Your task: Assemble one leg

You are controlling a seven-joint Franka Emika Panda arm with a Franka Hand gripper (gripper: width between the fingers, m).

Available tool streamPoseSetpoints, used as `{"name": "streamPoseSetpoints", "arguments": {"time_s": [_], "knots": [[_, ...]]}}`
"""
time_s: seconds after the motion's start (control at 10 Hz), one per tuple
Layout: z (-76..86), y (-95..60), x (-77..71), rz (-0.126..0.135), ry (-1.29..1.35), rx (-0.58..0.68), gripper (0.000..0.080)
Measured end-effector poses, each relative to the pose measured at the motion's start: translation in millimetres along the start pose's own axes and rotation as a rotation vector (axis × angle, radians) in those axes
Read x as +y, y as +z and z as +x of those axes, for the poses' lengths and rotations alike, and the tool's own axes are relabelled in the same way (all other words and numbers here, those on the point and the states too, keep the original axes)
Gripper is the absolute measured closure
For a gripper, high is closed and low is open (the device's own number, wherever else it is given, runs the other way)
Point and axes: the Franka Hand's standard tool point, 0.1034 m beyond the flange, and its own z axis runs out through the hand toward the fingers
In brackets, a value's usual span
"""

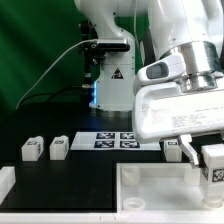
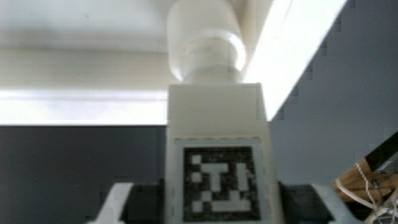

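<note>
My gripper (image 1: 207,160) is shut on a leg (image 1: 213,166), a small white block with a black-and-white tag, at the exterior view's right. It holds the leg above the right part of the large white panel (image 1: 150,195). In the wrist view the held leg (image 2: 215,120) stands between my fingers (image 2: 125,203), tag facing the camera and rounded peg end pointing away toward the panel's pale surface (image 2: 71,95). The gripper (image 2: 215,208) clamps it on both sides. Two loose legs (image 1: 32,149) (image 1: 58,148) lie at the left, and another (image 1: 172,148) lies behind the gripper.
The marker board (image 1: 115,140) lies on the black table behind the panel. A white block (image 1: 5,186) sits at the front left edge. The arm's base (image 1: 112,70) stands at the back, before a green backdrop.
</note>
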Motion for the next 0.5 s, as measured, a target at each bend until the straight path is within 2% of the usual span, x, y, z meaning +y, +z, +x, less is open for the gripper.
{"name": "streamPoseSetpoints", "arguments": {"time_s": [0.3, 0.4, 0.5], "knots": [[-3.7, 6.0, -2.6, 0.001, 0.0, 0.009, 0.0507], [-4.0, 6.2, -3.5, -0.005, 0.014, 0.015, 0.0507], [-5.3, 5.7, -3.9, -0.024, 0.045, 0.036, 0.0507]]}}
